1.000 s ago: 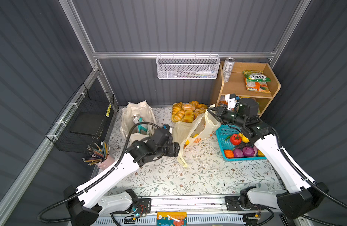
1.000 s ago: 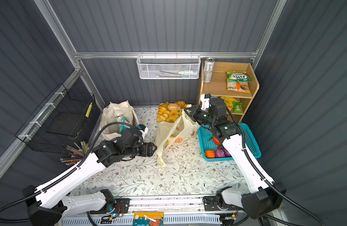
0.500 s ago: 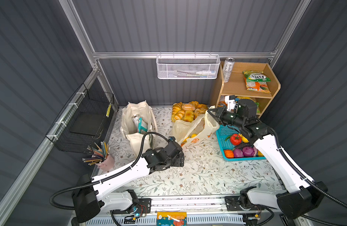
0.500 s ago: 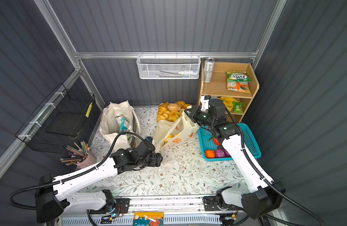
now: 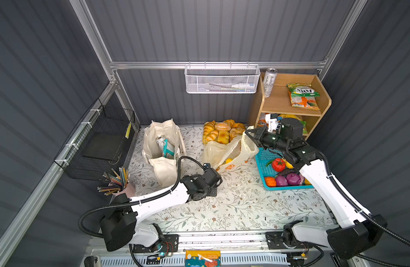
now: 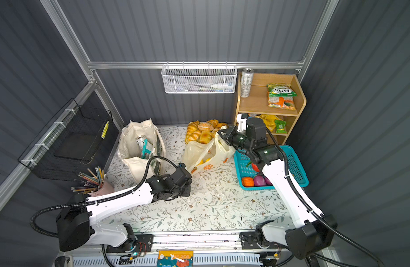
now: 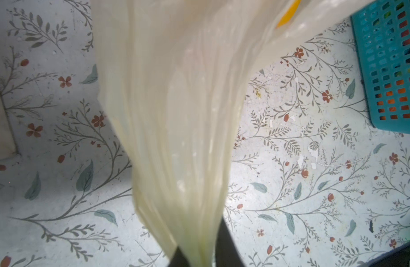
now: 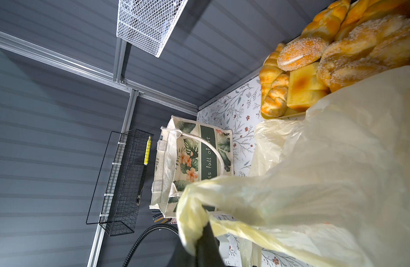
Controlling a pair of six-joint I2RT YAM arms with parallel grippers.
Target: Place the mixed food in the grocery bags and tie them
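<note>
The pale-yellow plastic grocery bag [image 5: 229,152] [image 6: 206,152] lies mid-table with yellow toy lemons [image 5: 228,160] inside. My right gripper [image 5: 250,136] [image 8: 200,228] is shut on its far handle and holds it raised. My left gripper [image 5: 215,171] [image 7: 197,256] is shut on the near handle, and the plastic [image 7: 176,104] stretches away from the jaws. The cream canvas tote [image 5: 162,148] [image 8: 192,159] stands at the left with a can and a teal packet [image 5: 166,148] in it. Toy tomato [image 5: 278,164], orange [image 5: 270,181] and purple onions [image 5: 292,179] sit in the teal basket [image 5: 264,157].
A bread tray [image 5: 222,133] sits behind the plastic bag. The wooden shelf [image 5: 292,108] at the back right holds a tall can [image 5: 269,82] and a snack packet [image 5: 302,96]. A pencil cup [image 5: 120,185] and a black wire basket [image 5: 102,143] stand on the left.
My left arm dropped low over the table at the plastic bag's near end, and its gripper went from open to shut on the near handle. The right gripper kept its hold.
</note>
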